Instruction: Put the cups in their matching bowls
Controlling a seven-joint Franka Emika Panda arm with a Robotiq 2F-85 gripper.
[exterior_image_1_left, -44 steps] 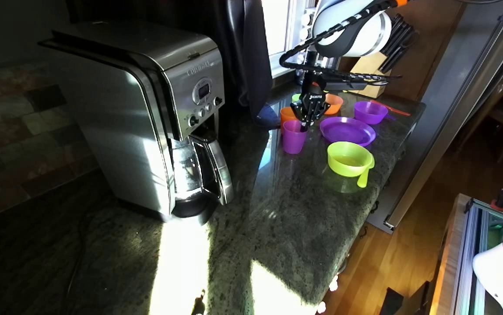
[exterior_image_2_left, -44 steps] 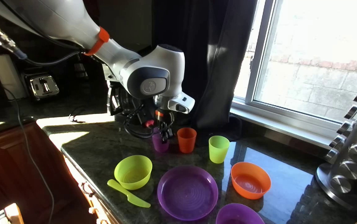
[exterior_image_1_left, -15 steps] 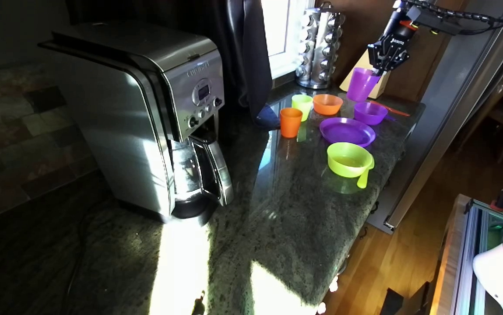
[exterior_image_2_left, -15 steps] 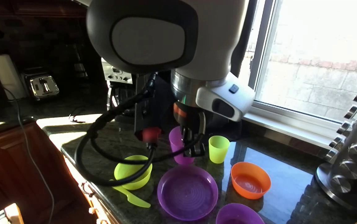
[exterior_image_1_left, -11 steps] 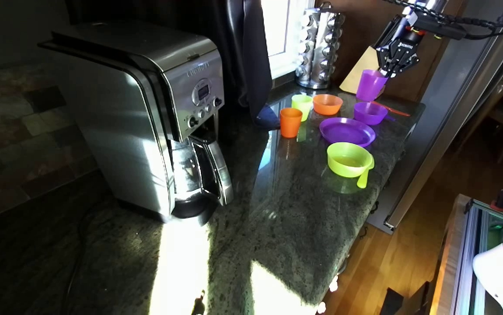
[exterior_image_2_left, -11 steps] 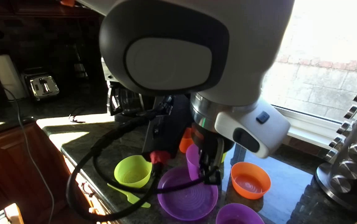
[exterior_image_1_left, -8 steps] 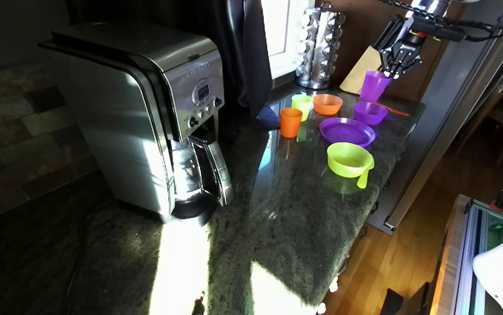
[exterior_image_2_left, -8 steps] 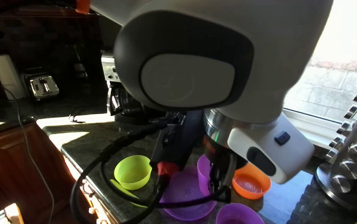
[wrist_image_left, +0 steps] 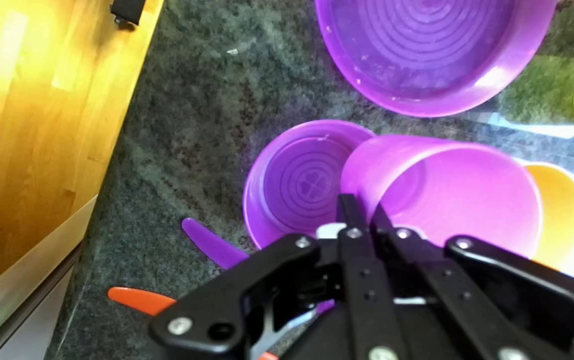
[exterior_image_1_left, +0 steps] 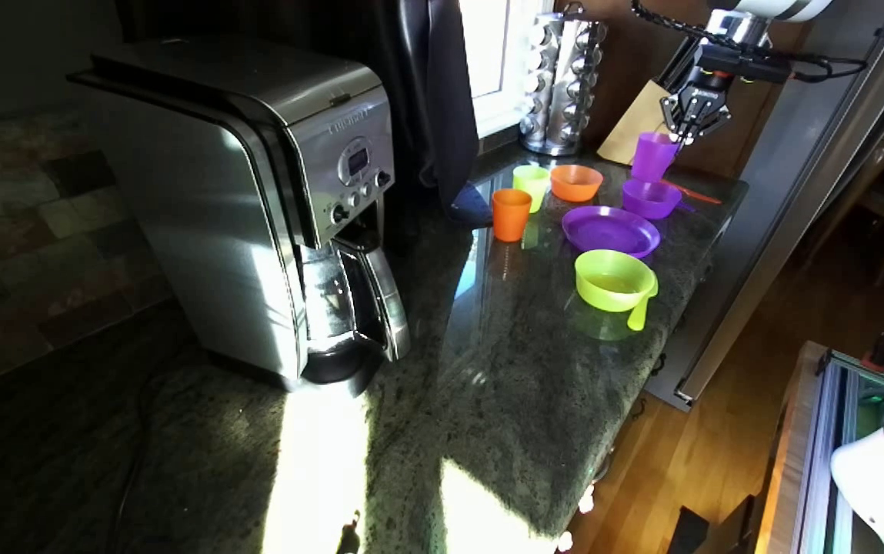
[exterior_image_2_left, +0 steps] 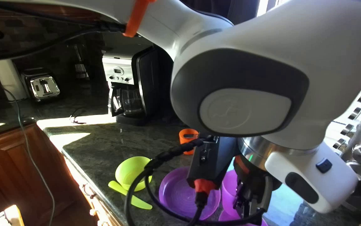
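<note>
Gripping the purple cup (wrist_image_left: 466, 195) by its wall, jaws narrow, the tool (wrist_image_left: 364, 212) fills the bottom of the wrist view. The cup is tilted and covers one side of the purple bowl (wrist_image_left: 299, 187); whether the two touch, I cannot tell. Near the bowl lie a purple plate (wrist_image_left: 426, 40), a purple utensil (wrist_image_left: 214, 245) and, farther off, an orange utensil (wrist_image_left: 139, 299), the last two partly hidden by the tool.

In an exterior view, the cup leans above the purple bowl, while the orange cup (exterior_image_1_left: 512, 217) and the yellow-green cup (exterior_image_1_left: 536, 187) stand upright on the dark surface (exterior_image_1_left: 418, 431), the latter beside the orange bowl (exterior_image_1_left: 575, 186). The plate lies between the purple bowl and the lime green bowl (exterior_image_1_left: 607, 285).

In an exterior view, the white arm (exterior_image_2_left: 293, 34) hides much of the scene; a lime green knife (exterior_image_2_left: 140, 202) lies just beside the lime green bowl.
</note>
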